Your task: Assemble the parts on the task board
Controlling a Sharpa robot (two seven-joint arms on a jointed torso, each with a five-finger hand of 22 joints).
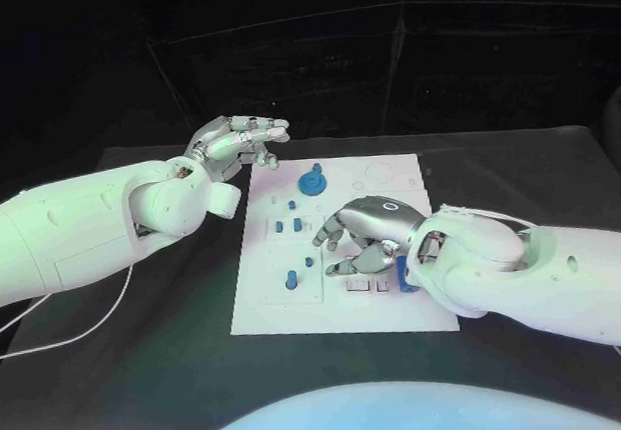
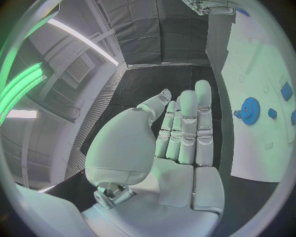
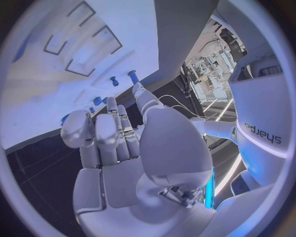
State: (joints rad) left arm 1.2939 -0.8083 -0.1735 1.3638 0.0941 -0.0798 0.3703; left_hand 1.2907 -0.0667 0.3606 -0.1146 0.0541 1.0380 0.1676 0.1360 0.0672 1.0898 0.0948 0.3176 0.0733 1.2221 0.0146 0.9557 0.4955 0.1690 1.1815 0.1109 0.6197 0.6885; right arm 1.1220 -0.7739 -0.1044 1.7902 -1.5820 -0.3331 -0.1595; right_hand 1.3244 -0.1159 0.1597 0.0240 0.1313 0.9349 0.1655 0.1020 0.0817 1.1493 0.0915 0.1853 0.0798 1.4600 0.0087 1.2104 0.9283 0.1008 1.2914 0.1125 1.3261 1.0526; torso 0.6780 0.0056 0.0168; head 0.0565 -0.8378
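The white task board [image 1: 278, 308] lies in the middle of the black table. A blue gear [image 1: 313, 183] stands near its far edge, and several small blue parts [image 1: 294, 223] sit along its left half. My left hand [image 1: 239, 140] hovers above the board's far left corner with loosely curled fingers held close together and nothing in it; the left wrist view shows its bare palm [image 2: 185, 133] beside the gear [image 2: 249, 109]. My right hand [image 1: 363, 236] hangs well above the board's right middle, fingers bent down toward the surface. Its palm [image 3: 123, 143] is empty, and small blue pegs [image 3: 132, 75] stand just past the fingertips.
Rectangular recesses [image 3: 86, 49] are cut into the board ahead of my right hand. Black tabletop [image 1: 148, 358] surrounds the board on all sides. A thin white cable [image 1: 102, 317] trails across the table under my left arm.
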